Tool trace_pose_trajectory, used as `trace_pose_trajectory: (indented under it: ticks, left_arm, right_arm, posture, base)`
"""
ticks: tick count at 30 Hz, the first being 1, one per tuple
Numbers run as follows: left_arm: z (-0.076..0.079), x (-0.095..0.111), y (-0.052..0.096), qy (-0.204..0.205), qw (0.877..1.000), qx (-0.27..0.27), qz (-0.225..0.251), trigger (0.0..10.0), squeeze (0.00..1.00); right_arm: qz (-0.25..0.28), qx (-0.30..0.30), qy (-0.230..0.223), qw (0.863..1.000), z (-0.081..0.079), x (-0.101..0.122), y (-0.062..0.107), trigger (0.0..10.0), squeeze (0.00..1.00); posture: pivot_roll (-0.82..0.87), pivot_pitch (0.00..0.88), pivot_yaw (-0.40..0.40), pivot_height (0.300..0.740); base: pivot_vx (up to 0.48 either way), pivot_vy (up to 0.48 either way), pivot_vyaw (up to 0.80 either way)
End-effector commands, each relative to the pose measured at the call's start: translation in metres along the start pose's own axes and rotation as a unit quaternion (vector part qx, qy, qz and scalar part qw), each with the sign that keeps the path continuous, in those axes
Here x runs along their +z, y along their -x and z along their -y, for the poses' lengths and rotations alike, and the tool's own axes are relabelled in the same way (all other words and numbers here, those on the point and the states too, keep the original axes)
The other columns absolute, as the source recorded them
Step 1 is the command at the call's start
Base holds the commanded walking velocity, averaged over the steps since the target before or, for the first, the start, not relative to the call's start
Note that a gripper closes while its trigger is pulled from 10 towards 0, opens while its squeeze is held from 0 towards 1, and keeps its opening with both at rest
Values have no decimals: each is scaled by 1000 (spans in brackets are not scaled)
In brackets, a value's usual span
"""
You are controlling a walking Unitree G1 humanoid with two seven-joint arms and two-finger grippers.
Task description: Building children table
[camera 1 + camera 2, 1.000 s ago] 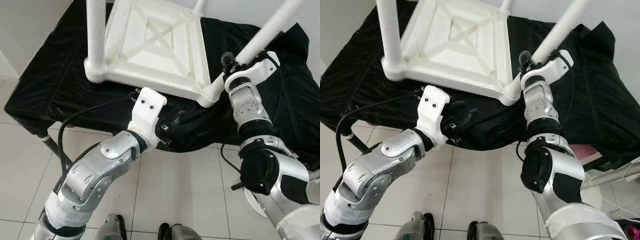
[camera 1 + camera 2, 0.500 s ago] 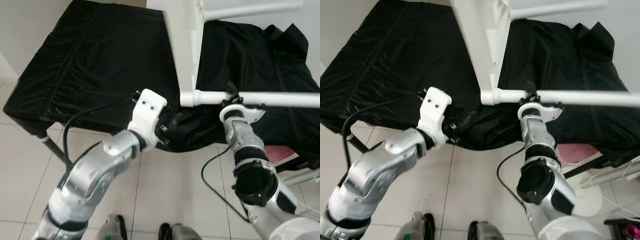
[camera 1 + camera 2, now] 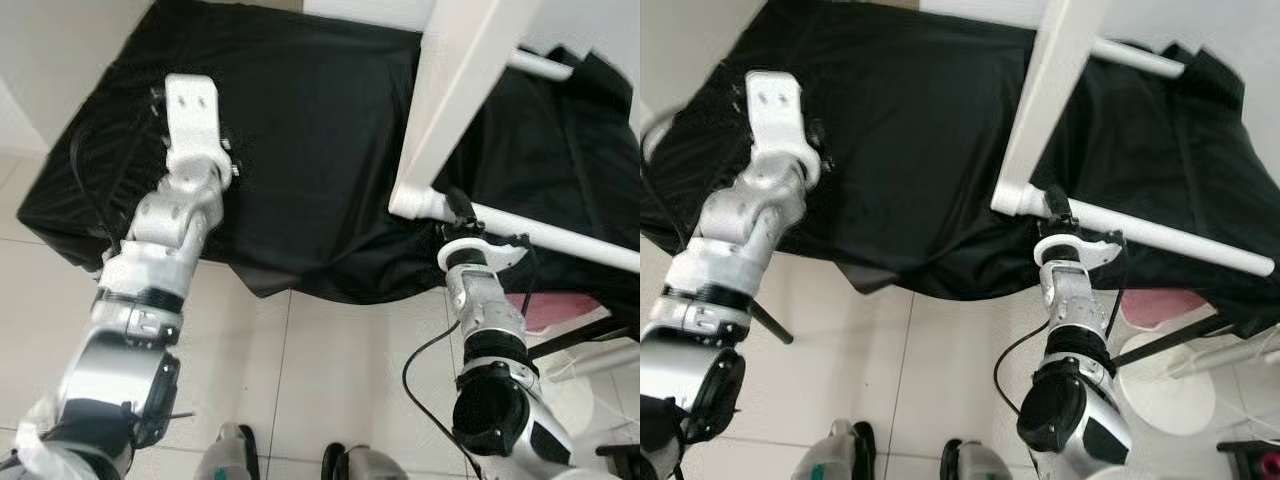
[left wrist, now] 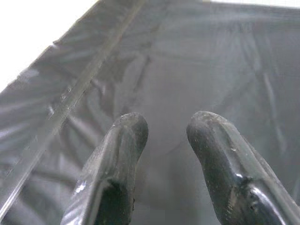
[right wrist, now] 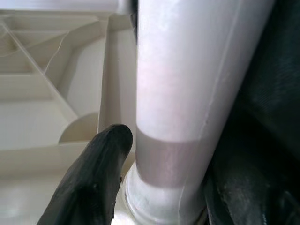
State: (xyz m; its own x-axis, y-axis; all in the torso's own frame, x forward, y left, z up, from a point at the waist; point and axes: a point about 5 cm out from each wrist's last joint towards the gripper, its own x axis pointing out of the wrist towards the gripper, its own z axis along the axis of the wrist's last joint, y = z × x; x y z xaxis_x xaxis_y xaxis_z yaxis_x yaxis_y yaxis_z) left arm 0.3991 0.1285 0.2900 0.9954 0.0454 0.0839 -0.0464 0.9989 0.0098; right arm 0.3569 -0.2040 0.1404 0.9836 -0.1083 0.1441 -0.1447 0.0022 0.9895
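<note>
A white plastic children's table (image 3: 468, 95) stands tipped on its edge over the black cloth-covered bench (image 3: 300, 150). One white leg (image 3: 560, 238) sticks out to the right from its lower corner. My right gripper (image 3: 455, 205) is shut on that leg right at the corner socket. In the right wrist view the leg (image 5: 187, 79) fills the space between the black fingers (image 5: 93, 178), with the ribbed underside (image 5: 42, 93) beside it. My left gripper (image 4: 166, 126) hovers open above the cloth at the left, with nothing between its fingers; its white wrist mount (image 3: 192, 105) rises over the bench.
The bench's front edge hangs over a tiled floor (image 3: 330, 380). A pink object (image 3: 548, 308) and a white round base (image 3: 1165, 395) sit low on the right. A pale wall (image 3: 50, 60) borders the left. My feet (image 3: 232, 458) stand just before the bench.
The white table swung from lying upside down to standing on its edge, its leg now pointing right. My left arm moved from the bench's front edge to above the cloth on the left.
</note>
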Motion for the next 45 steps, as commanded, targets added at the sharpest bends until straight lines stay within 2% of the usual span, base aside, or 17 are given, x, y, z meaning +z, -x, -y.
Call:
trace_pose_trajectory:
  ticks: [1,3,8,11,14,15,19,23,31,33,34,36,37,39,40,41,45]
  left_arm:
    - [23,42,-3,21,997,-41,60,10000,0]
    - [48,62,1,16,992,-96,86,10000,0]
    - [69,72,5,13,987,-126,100,10000,0]
    - [85,78,8,16,982,-151,109,10000,0]
    - [89,80,9,19,980,-162,110,10000,0]
    - [95,86,10,24,977,-176,114,10000,0]
    - [99,90,10,29,975,-186,116,10000,0]
    - [108,105,9,31,970,-201,131,10000,0]
    - [112,107,9,26,967,-215,134,10000,0]
    - [110,96,9,18,967,-218,128,10000,0]
    - [110,96,9,18,967,-218,128,10000,0]
    - [107,87,10,13,968,-218,122,10000,0]
    - [107,87,10,13,968,-218,122,10000,0]
    - [103,75,12,3,969,-216,122,10000,0]
    - [103,75,12,3,969,-216,122,10000,0]
    - [99,68,15,-1,969,-214,123,10000,0]
    - [91,57,20,-10,969,-211,125,10000,0]
  right_arm:
    - [-18,-25,-11,999,17,-6,19,10000,0]
    - [-21,-31,2,999,20,-7,30,10000,0]
    - [-15,-43,16,999,22,-6,47,10000,0]
    - [-14,-71,25,997,26,-7,79,10000,0]
    - [-15,-83,27,996,27,-6,91,10000,0]
    - [-11,-86,32,996,26,-2,104,10000,0]
    - [-8,-86,36,996,26,1,111,10000,0]
    - [-11,-50,70,996,16,8,134,10000,0]
    - [-24,-34,135,990,4,8,150,10000,0]
    - [11,-18,219,975,-15,18,146,10000,0]
    - [11,-18,219,975,-15,18,146,10000,0]
    - [36,-32,301,952,-21,25,141,10000,0]
    - [36,-32,301,952,-21,25,141,10000,0]
    - [58,-34,379,923,-29,31,136,10000,0]
    - [58,-34,379,923,-29,31,136,10000,0]
    - [63,-26,413,908,-36,31,134,10000,0]
    - [62,-9,455,888,-45,29,130,10000,0]
  posture:
    - [29,198,-39,740]
    - [30,206,-36,740]
    - [31,216,-35,740]
    - [36,233,-37,740]
    - [36,233,-37,740]
    - [34,240,-29,740]
    - [34,240,-29,740]
    - [36,243,-16,740]
    - [37,239,-4,740]
    - [34,230,11,740]
    - [34,230,11,740]
    - [37,223,17,740]
    - [37,223,17,740]
    - [32,211,19,740]
    - [32,211,19,740]
    - [29,206,21,740]
    - [22,193,22,740]
  base:
    - [0,0,0]
    - [0,0,0]
    - [0,0,0]
    - [0,0,0]
    - [0,0,0]
    - [0,0,0]
    - [0,0,0]
    - [0,0,0]
    - [0,0,0]
    - [0,0,0]
    - [0,0,0]
    - [0,0,0]
    - [0,0,0]
    - [0,0,0]
    - [0,0,0]
    - [0,0,0]
    - [0,0,0]
